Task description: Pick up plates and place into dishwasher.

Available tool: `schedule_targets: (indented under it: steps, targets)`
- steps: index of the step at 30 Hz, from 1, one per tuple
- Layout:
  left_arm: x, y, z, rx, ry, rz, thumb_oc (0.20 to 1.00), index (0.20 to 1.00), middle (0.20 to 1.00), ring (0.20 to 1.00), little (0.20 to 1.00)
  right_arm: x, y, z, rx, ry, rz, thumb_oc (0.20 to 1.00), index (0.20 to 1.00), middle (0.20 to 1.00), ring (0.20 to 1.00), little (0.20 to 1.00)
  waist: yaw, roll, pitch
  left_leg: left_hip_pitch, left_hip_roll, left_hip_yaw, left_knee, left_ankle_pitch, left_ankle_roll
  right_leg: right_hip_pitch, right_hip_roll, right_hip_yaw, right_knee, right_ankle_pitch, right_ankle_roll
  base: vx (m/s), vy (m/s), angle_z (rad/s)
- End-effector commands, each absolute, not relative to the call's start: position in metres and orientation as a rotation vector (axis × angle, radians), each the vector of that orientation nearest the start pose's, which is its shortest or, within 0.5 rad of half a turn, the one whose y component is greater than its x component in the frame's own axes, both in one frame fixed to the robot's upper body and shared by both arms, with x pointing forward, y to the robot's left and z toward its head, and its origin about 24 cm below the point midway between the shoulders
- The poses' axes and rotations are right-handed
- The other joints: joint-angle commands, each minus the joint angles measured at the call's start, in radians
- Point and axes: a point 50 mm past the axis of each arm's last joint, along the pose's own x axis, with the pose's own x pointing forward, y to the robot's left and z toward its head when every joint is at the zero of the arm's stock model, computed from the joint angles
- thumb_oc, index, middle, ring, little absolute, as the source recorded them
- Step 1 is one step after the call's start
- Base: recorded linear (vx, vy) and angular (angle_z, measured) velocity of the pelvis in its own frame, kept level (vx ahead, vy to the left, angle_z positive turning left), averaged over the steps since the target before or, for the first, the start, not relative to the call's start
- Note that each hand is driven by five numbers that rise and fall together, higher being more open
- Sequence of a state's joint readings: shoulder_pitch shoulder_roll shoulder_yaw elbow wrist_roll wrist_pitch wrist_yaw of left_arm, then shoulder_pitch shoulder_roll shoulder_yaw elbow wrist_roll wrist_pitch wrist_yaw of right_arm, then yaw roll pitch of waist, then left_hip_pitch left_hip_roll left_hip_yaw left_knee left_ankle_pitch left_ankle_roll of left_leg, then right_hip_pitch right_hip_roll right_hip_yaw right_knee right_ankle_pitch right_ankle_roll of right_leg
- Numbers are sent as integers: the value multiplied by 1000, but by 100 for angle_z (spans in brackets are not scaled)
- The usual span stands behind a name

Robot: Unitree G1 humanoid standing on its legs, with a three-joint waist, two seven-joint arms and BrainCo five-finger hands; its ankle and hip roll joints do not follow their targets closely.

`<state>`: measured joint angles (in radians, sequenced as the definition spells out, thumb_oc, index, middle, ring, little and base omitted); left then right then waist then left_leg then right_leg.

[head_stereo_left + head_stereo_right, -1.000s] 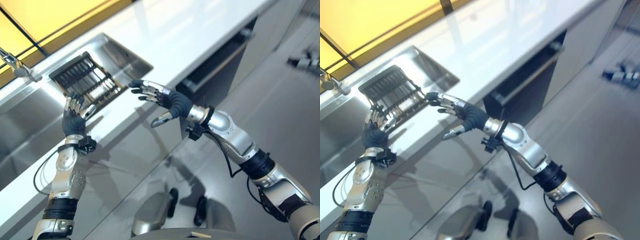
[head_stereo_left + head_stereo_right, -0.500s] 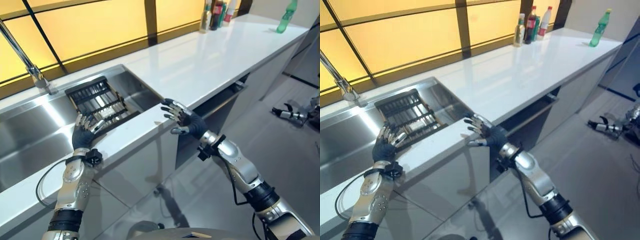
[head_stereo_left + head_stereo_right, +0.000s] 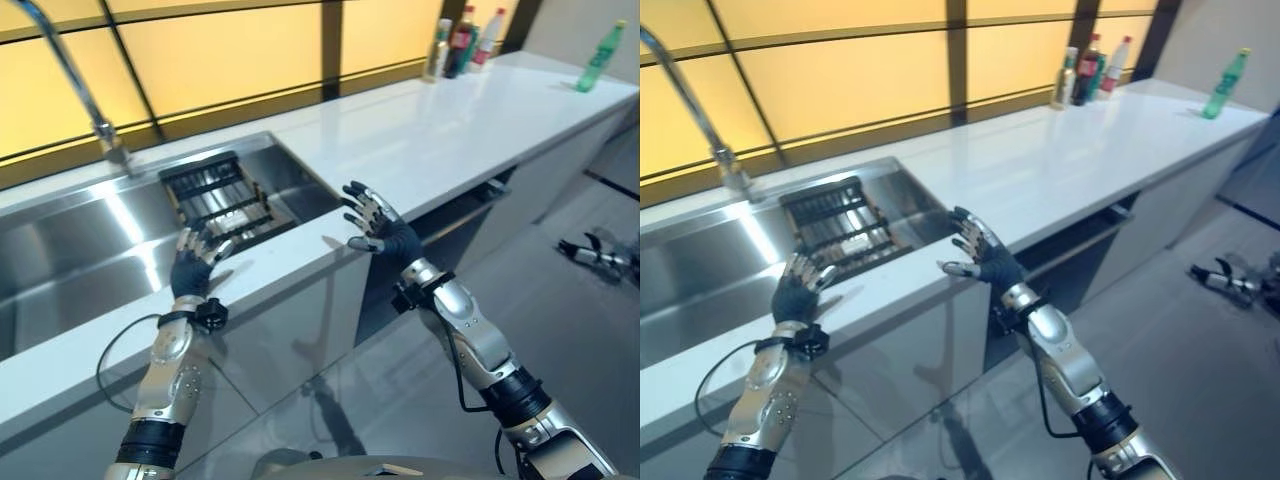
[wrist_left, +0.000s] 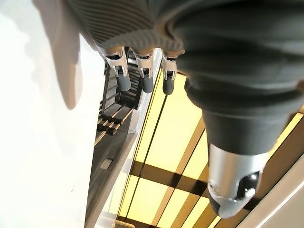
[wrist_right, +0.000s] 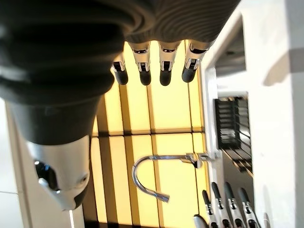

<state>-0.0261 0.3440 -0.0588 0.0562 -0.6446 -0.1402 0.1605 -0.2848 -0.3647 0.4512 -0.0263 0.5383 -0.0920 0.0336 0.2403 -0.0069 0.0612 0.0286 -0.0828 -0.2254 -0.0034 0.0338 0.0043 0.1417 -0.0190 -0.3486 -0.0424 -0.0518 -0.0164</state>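
Both robot hands are raised above the front edge of the white counter (image 3: pixel 420 150), with their fingers spread wide and holding nothing. The left robot hand (image 3: pixel 190 272) is in front of the steel sink (image 3: pixel 60 250), and the right robot hand (image 3: pixel 378 226) is over the counter edge, above the dark gap of the dishwasher (image 3: pixel 455 215), whose door seems slightly open.

In the right part of the sink lies a dark dish rack (image 3: pixel 222 200) with many thin bars. I cannot say for sure if plates stand in it; some pale edges show between the bars, but they are too small to tell. If plates are there, this rack is where they wait, just beyond the fingers of the left robot hand.

A plate is, by my judgement, stiff, rather heavy for its thickness, smooth and easy to break. In a sink it could also be wet and slippery. The best place to hold it is the rim, with the thumb on one face and the fingers on the other, and it should be lifted straight up between the bars so that it does not catch. It must not knock against the steel wall or the faucet (image 3: pixel 70 80).

At the far end of the counter stand some bottles (image 3: pixel 462 40) and one green bottle (image 3: pixel 598 55), well apart from the work.
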Motion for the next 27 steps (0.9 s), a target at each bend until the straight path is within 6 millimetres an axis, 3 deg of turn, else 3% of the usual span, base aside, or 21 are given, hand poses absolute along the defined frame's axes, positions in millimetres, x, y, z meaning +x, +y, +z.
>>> schedule_targets:
  steps: [1, 6, 9, 10, 13, 16, 19, 24, 26, 27]
  targets:
    - [257, 215, 54, -307, -50, 148, 1000, 1000, 1000, 1000, 1000, 283, -74, 128, 153, -300, 574, 1000, 1000, 1000, 1000, 1000, 70, -27, 5, -92, 31, 5, 76, -4, -62, -12, -48, -38, 38, -15, 15, -53, -86, 37]
    - [254, 216, 55, -321, -58, 123, 1000, 1000, 1000, 1000, 1000, 286, -63, 120, 137, -266, 566, 1000, 1000, 1000, 1000, 1000, 127, -19, 29, -128, 50, 0, 72, 39, -95, 11, -41, -88, 31, -31, 12, -31, -83, 37]
    - [257, 210, 57, -331, -46, 68, 1000, 1000, 1000, 1000, 1000, 286, -70, 115, 129, -252, 514, 1000, 1000, 1000, 1000, 1000, 98, -16, 43, -155, 71, 169, 149, 33, -110, 30, -60, -163, 37, -28, 22, -82, 84, 79]
    - [261, 203, 58, -343, -41, 28, 1000, 1000, 1000, 1000, 1000, 287, -77, 113, 125, -244, 466, 1000, 1000, 1000, 1000, 1000, 63, -22, 53, -166, 94, 288, 224, 28, -118, 41, -73, -202, 43, -23, 25, -81, 118, 138]
    - [263, 199, 57, -353, -51, 20, 1000, 1000, 1000, 1000, 1000, 291, -86, 106, 130, -215, 446, 1000, 1000, 1000, 1000, 1000, 23, -36, 73, -144, 115, 384, 355, -37, -105, 37, -102, -217, 80, -23, 30, -70, 137, 153]
    - [261, 197, 55, -339, -62, 22, 1000, 1000, 1000, 1000, 1000, 289, -85, 98, 146, -194, 454, 1000, 1000, 1000, 1000, 1000, 6, -37, 73, -67, 107, 401, 286, -100, -76, 27, -115, -203, 97, -12, 50, 24, 175, 70]
    - [261, 193, 52, -320, -41, -8, 1000, 1000, 1000, 1000, 1000, 280, -87, 85, 174, -164, 416, 1000, 1000, 1000, 1000, 1000, -16, -22, 51, 28, 99, 395, 128, -109, -56, 33, -123, -181, 85, 4, 80, 109, 228, 74]
    - [259, 188, 56, -263, -45, -59, 1000, 1000, 1000, 1000, 1000, 266, -92, 78, 197, -165, 374, 1000, 1000, 1000, 1000, 1000, -43, -10, 51, 52, 74, 379, 83, -124, -13, -27, -183, -146, 206, 13, 117, 47, 223, 21]
    - [259, 189, 60, -235, -62, -70, 1000, 1000, 1000, 1000, 1000, 260, -96, 78, 207, -176, 365, 1000, 1000, 1000, 1000, 1000, -62, -5, 62, 50, 56, 369, 82, -133, 13, -71, -203, -114, 285, 26, 126, -13, 151, 13]
    - [260, 188, 61, -234, -69, -80, 1000, 1000, 1000, 1000, 1000, 259, -100, 78, 203, -180, 357, 1000, 1000, 1000, 1000, 1000, -79, -4, 68, 49, 49, 354, 79, -131, 19, -85, -190, -69, 282, 25, 126, -6, 15, 25]
